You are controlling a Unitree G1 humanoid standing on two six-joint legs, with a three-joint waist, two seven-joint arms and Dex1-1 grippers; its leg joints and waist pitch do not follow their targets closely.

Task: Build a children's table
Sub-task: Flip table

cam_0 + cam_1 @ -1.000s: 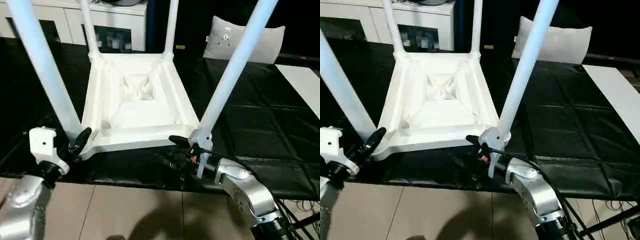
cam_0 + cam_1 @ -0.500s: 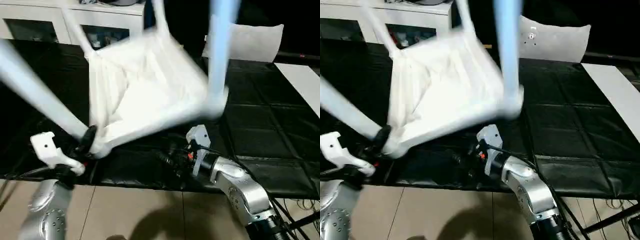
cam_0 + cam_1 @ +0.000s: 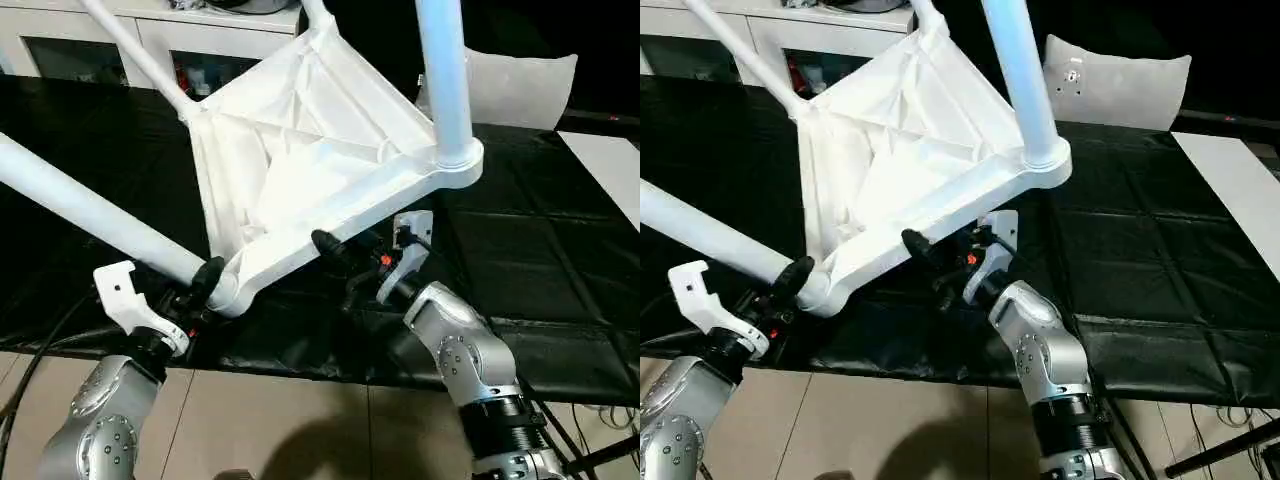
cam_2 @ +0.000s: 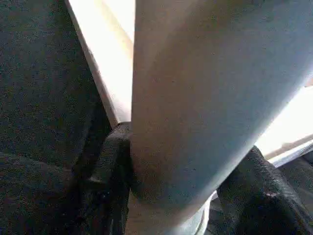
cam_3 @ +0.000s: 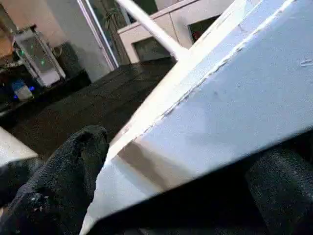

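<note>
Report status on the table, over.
Left hand clamped on a leg at its socket. Right hand open around the tilted table top's edge. Nothing in the way.

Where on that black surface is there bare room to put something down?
The black cover is bare to the right of the tilted white table, up to the grey cushion. The near edge is crowded: left gripper clamps a leg, right gripper straddles the rim.

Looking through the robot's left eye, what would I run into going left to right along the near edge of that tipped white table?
left gripper closed on the base of a leg → right gripper with a finger at the table top edge → raised corner socket with an upright leg.
</note>
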